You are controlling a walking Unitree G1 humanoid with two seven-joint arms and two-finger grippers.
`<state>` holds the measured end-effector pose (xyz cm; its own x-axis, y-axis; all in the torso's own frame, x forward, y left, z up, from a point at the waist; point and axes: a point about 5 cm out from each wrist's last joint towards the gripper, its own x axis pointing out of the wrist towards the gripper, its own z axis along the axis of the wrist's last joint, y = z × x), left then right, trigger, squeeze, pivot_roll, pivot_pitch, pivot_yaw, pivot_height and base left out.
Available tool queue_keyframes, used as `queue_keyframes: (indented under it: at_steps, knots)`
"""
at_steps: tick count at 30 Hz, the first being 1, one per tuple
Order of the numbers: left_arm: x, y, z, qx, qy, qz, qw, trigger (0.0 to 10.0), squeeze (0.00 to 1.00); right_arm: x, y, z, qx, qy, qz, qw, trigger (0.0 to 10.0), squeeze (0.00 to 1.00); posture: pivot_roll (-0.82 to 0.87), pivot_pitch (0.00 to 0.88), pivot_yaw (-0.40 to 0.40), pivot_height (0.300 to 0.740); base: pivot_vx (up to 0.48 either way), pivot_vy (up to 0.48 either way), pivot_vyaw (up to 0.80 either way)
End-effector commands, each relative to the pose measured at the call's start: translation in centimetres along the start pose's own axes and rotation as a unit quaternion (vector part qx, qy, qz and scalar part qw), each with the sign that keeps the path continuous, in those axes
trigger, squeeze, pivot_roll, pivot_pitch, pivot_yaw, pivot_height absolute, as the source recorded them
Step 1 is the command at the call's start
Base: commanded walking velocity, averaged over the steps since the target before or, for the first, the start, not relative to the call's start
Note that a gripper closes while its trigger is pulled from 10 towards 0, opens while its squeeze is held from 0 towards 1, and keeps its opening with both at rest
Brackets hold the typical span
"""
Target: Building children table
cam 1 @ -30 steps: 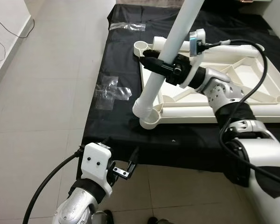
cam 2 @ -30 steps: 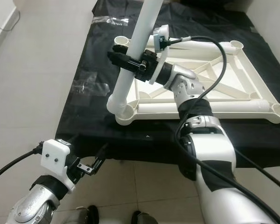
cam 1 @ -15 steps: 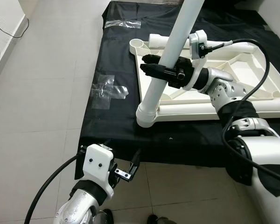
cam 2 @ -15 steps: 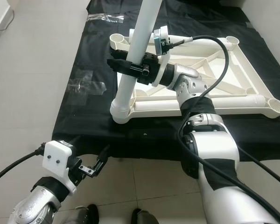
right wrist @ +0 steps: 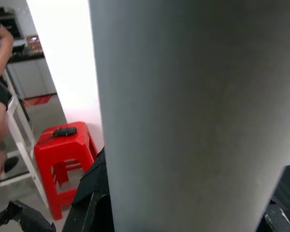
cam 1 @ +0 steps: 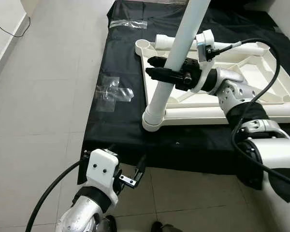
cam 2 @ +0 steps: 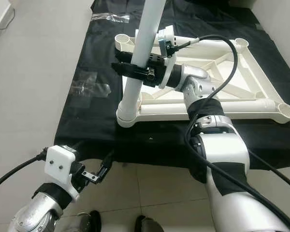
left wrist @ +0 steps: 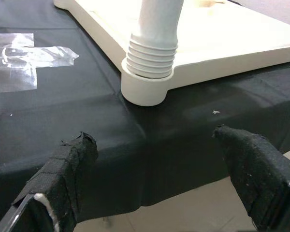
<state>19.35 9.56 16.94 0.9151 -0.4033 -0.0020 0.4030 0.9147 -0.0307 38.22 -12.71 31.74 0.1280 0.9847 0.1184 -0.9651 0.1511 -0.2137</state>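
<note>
The right gripper (cam 1: 157, 73) has its fingers clamped on the white table leg (cam 1: 170, 63), whose ribbed end sits in the upturned tabletop's (cam 1: 261, 84) corner socket (cam 1: 153, 121) on the black-covered worktop (cam 1: 121, 121). The left gripper (cam 1: 135, 173) hangs below, fingers apart.

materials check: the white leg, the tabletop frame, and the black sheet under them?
White leg: looks like moulded plastic, smooth and matte, with moulded thread ridges at its base in the left wrist view. Right tool grips it.
Tabletop frame: apparently the same cream plastic, with moulded ribs and round corner sockets.
Black sheet: likely thin cloth or film; it creases and drapes over the edge.
</note>
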Motion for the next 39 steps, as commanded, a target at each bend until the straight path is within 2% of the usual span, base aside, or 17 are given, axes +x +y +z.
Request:
queue_keyframes:
  at_steps: [1, 7, 15, 26, 29, 33, 39]
  knots:
    - [-0.3, -0.2, -0.1, 0.002, 0.007, -0.001, 1.0, 10.0, 0.0, -0.3, 0.5, -2.7, 0.024, 0.068, 0.01, 0.997, 10.0, 0.0, 0.08, 0.31, -0.109, 0.74, 0.0, 0.0, 0.0]
    - [-0.3, -0.2, -0.1, 0.001, 0.007, -0.001, 1.0, 10.0, 0.0, 0.5, 1.0, -2.8, 0.005, 0.084, 0.052, 0.995, 10.0, 0.0, 0.08, 0.308, -0.107, 0.74, 0.0, 0.0, 0.0]
    - [-0.3, -0.2, -0.1, 0.002, 0.006, -0.001, 1.0, 10.0, 0.0, 1.2, 1.6, -3.8, 0.004, 0.098, 0.076, 0.992, 10.0, 0.0, 0.08, 0.305, -0.108, 0.74, 0.0, 0.0, 0.0]
    - [-0.3, -0.2, -0.2, 0.003, 0.006, 0.002, 1.0, 10.0, 0.0, 1.1, 1.2, -5.1, 0.019, 0.104, 0.01, 0.994, 10.0, 0.0, 0.08, 0.289, -0.11, 0.74, 0.0, 0.0, 0.0]
    - [-0.1, 0.0, -0.3, 0.005, 0.005, 0.004, 1.0, 10.0, 0.0, 0.3, 0.9, -6.3, 0.037, 0.099, -0.058, 0.993, 10.0, 0.0, 0.08, 0.276, -0.106, 0.74, 0.0, 0.0, 0.0]
    - [0.0, 0.1, -0.3, 0.007, 0.003, 0.004, 1.0, 10.0, 0.0, -0.1, 1.0, -7.0, 0.059, 0.081, -0.082, 0.992, 10.0, 0.0, 0.08, 0.27, -0.107, 0.74, 0.0, 0.0, 0.0]
    - [0.0, 0.1, -0.3, 0.009, 0.003, 0.003, 1.0, 10.0, 0.0, -0.3, 0.9, -7.5, 0.045, 0.071, -0.13, 0.988, 10.0, 0.0, 0.08, 0.259, -0.099, 0.74, 0.0, 0.0, 0.0]
